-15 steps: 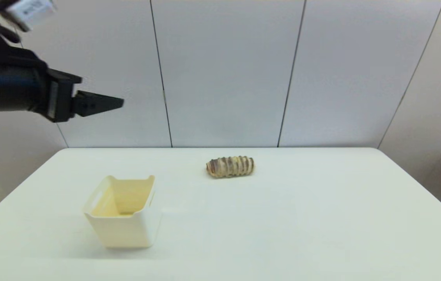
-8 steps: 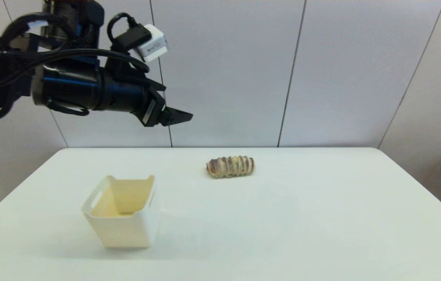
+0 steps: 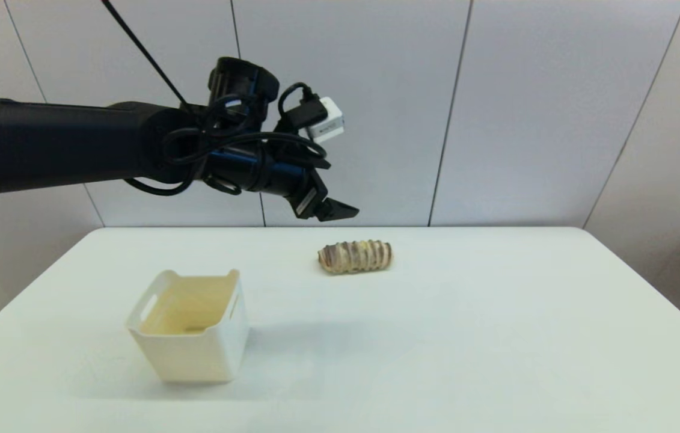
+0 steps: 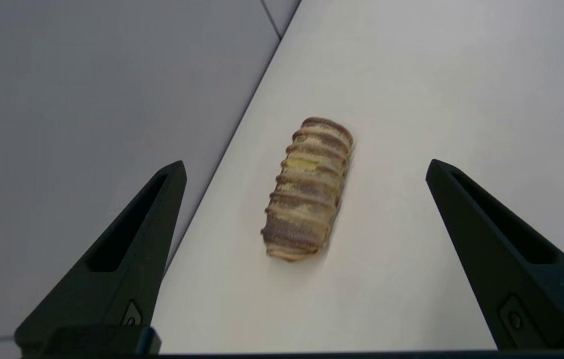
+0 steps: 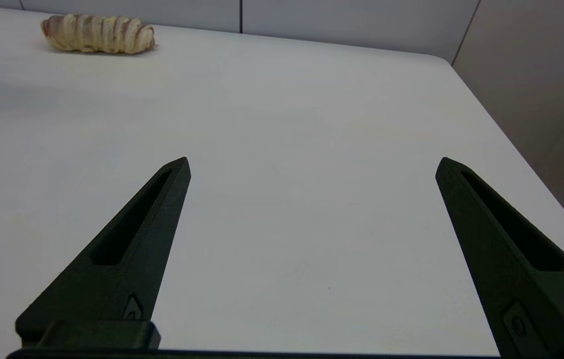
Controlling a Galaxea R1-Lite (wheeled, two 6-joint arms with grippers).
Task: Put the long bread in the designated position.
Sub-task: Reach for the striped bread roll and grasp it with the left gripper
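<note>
Long bread (image 3: 355, 257): small tan loaf with dark brown crosswise ridges, lying flat on the white table (image 3: 436, 337), just below the centre of the head frame, near the table's far edge. Its length runs left to right across the frame. Nothing touches it.

Left gripper (image 3: 340, 210): black, at the end of a long dark arm reaching in from the left edge of the head frame, cables looped round the wrist. It hangs in the air in the upper middle of the frame, above and slightly left of the loaf, tip pointing right and down. In the left wrist view the gripper (image 4: 304, 167) has its fingers spread wide, the loaf (image 4: 309, 189) framed in the gap between them, well clear of both.

Right gripper (image 5: 311, 162): seen only in the right wrist view, low over bare table, fingers spread wide and holding nothing. The loaf (image 5: 98, 34) sits far off in the upper left of that frame.

Cream bin (image 3: 186, 358): open-topped, with handle cut-outs, standing upright in the lower left of the head frame, well apart from the loaf.
</note>
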